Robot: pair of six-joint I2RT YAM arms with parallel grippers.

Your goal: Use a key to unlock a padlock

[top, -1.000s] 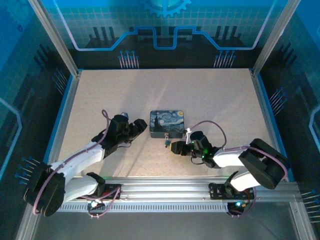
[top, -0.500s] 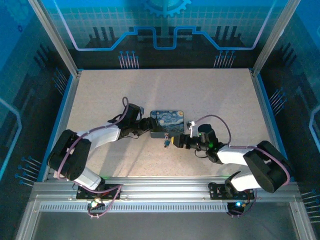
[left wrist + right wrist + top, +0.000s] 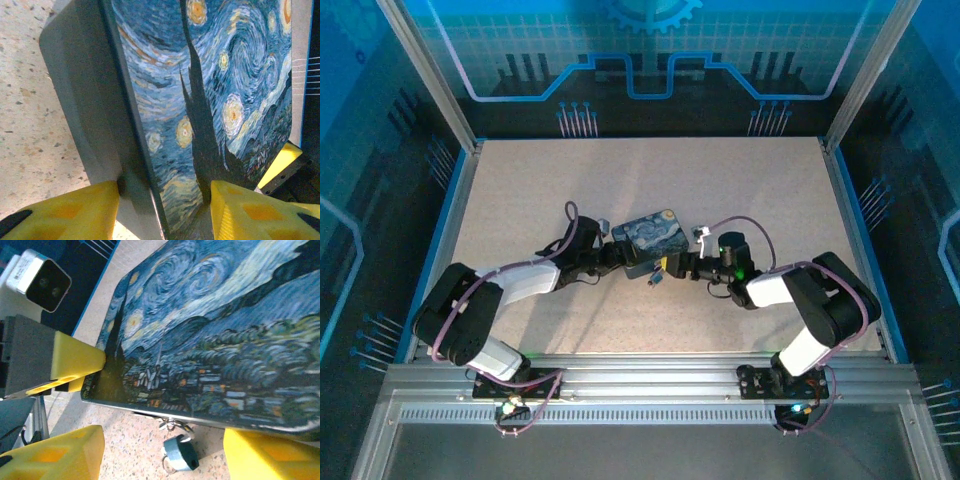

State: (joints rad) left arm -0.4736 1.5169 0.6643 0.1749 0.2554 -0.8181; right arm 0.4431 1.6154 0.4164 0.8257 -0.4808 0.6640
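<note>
The small grey-blue padlock point(image 3: 181, 452) lies on the tabletop, its thin shackle hooked through the clasp on the front edge of the starry-night tin box point(image 3: 215, 335). A thin metal ring lies at the padlock's lower left; I cannot make out the key. My right gripper point(image 3: 165, 455) is open, with the padlock on the table between its yellow fingers point(image 3: 55, 455). My left gripper point(image 3: 165, 200) is shut on the tin's left end, one finger point(image 3: 65, 210) on its side wall and one on the lid. From above, the padlock point(image 3: 655, 277) sits just below the tin point(image 3: 655, 238).
The tin sits skewed in the middle of the speckled table point(image 3: 520, 190). Both arms reach inward and meet at it, the left gripper point(image 3: 617, 252) and right gripper point(image 3: 672, 268) close together. A blue rim and metal posts bound the table.
My left arm reached to the tin and closed on its left end, and the tin turned askew. My right gripper moved up to the tin's front edge and opened around the padlock.
</note>
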